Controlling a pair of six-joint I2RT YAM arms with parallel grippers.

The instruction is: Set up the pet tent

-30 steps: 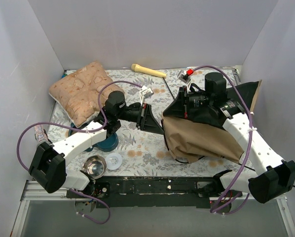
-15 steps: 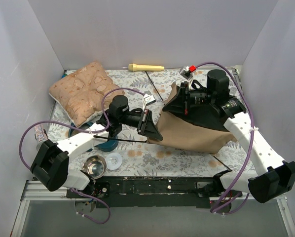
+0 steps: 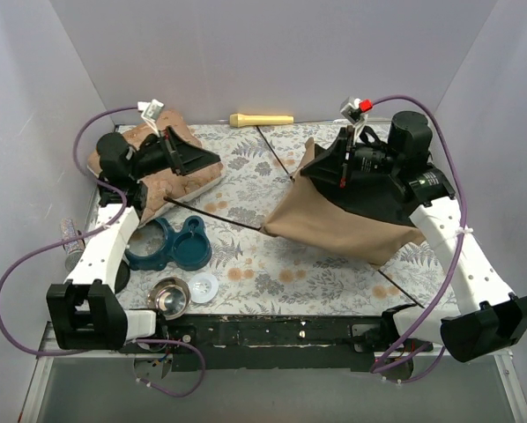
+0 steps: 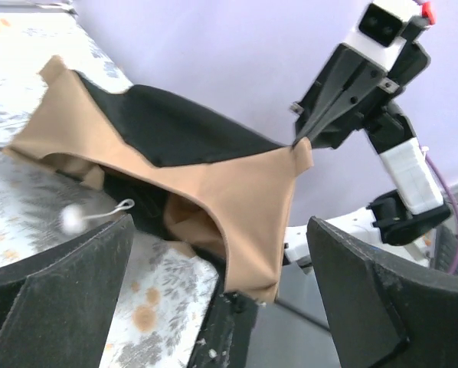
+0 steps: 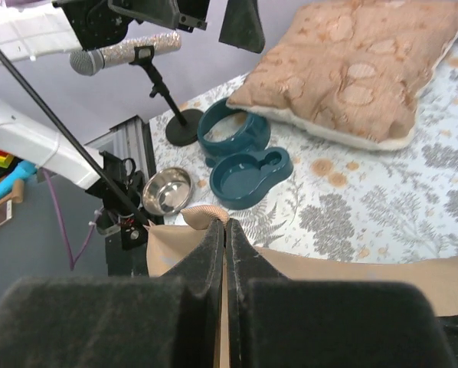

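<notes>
The pet tent (image 3: 334,227) is a tan fabric shell with black lining, slumped on the right half of the table. My right gripper (image 3: 315,172) is shut on its upper left corner and holds that corner up. In the right wrist view the pads (image 5: 214,245) pinch a tan fold (image 5: 206,215). A thin black pole (image 3: 215,216) runs from the tent's low edge across the mat to the left. My left gripper (image 3: 202,157) hangs open and empty above the cushion, far from the tent. Its wrist view looks between wide fingers (image 4: 60,268) at the tent (image 4: 244,192) and the right gripper (image 4: 302,138).
A puffy beige-pink cushion (image 3: 197,182) lies at the back left. A teal double bowl (image 3: 168,245), a steel bowl (image 3: 168,297) and a white lid (image 3: 204,286) sit at the front left. A yellow stick (image 3: 262,119) lies by the back wall. A microphone on a stand (image 5: 122,52) is at the left edge.
My left gripper opened, let go of the tent's edge and swung back left over the cushion. The right gripper lifted its corner higher and the fabric spread out flatter.
</notes>
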